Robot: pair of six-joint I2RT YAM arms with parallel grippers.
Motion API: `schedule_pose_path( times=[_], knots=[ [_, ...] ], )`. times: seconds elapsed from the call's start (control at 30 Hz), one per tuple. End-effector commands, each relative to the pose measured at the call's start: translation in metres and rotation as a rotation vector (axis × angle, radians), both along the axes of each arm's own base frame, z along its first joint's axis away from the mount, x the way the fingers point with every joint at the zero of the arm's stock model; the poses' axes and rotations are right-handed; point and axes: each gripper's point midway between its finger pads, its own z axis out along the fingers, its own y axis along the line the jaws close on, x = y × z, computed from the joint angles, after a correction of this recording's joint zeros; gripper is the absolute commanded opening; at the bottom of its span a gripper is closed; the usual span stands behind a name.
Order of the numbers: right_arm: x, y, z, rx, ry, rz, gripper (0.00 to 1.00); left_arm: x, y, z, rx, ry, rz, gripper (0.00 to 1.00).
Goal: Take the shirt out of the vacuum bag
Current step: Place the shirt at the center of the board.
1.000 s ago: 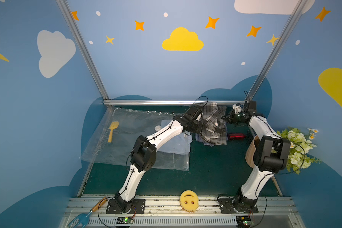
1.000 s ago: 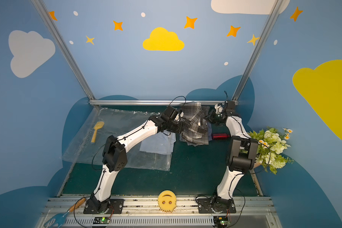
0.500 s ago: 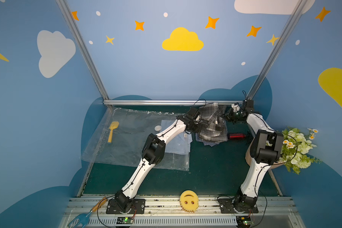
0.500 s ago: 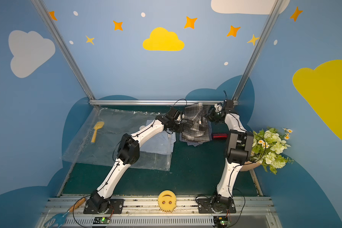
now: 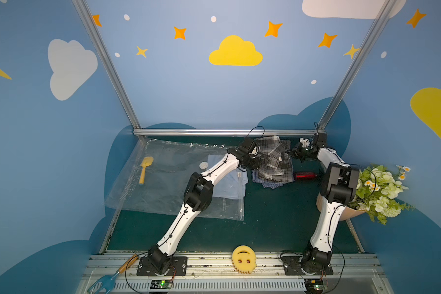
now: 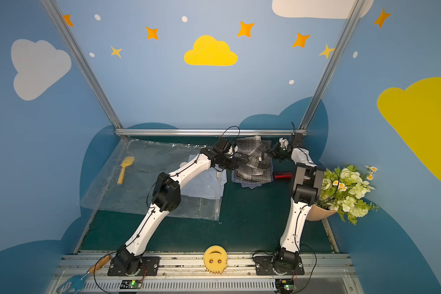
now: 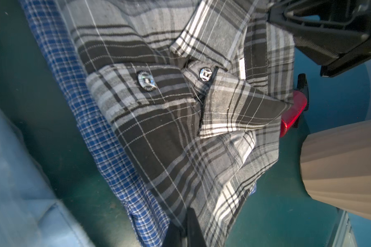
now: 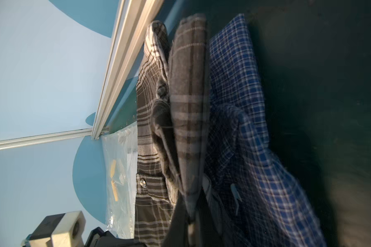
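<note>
I have the grey plaid shirt (image 5: 275,157) pinched from both sides. The left gripper (image 7: 186,232) is clamped on its hem and the right gripper (image 8: 189,213) is clamped on a fold, so the cloth is held between them and can be laid down flat rather than dropped in a heap. It sits at the back edge of the table (image 5: 278,224), toward the right corner, just clear of the vacuum bag (image 5: 163,193), which lies flat along the left side with its zip edge facing the middle. A blue checked shirt (image 7: 107,139) lies under the plaid one, so I judge this to be the stacking spot. A pale blue shirt (image 5: 229,185) rests at the bag's mouth; I cannot tell whether it is inside the plastic. A red tube (image 5: 304,175) and a flower pot (image 5: 346,216) crowd the right side, and a yellow scoop (image 5: 144,169) sits by the bag's left end.
</note>
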Motion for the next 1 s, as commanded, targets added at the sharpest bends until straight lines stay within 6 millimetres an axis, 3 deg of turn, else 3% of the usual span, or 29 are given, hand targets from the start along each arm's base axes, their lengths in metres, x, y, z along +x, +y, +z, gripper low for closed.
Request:
schedule_pose_path(
  times=[0.0,0.17,0.33,0.43,0.57,0.77,0.87,0.97],
  knots=[
    [0.009,-0.002,0.026,-0.008,-0.07,0.009,0.0,-0.018,-0.01,-0.005,-0.009,0.04,-0.02,0.08],
    [0.003,0.0,0.015,-0.017,-0.046,0.008,0.02,-0.019,-0.004,-0.023,0.0,0.072,0.005,0.09],
    [-0.002,-0.001,0.013,-0.047,-0.034,0.009,0.4,-0.01,0.009,-0.02,0.015,0.061,0.029,0.15],
    [-0.004,-0.005,0.026,-0.11,-0.048,-0.004,0.51,-0.006,0.012,-0.006,0.009,0.028,0.031,0.36],
    [-0.007,-0.005,0.053,-0.203,-0.086,-0.016,0.54,-0.006,0.011,0.017,-0.012,-0.005,0.026,0.55],
    [-0.009,0.004,0.071,-0.407,-0.108,-0.005,0.53,-0.007,0.019,0.06,-0.043,-0.077,0.037,0.58],
    [-0.003,0.023,0.076,-0.305,-0.161,0.032,0.49,-0.011,0.029,0.075,-0.043,-0.108,0.05,0.57],
    [0.006,0.034,0.063,-0.169,-0.179,0.045,0.45,-0.015,0.042,0.081,-0.034,-0.113,0.07,0.57]
  ],
)
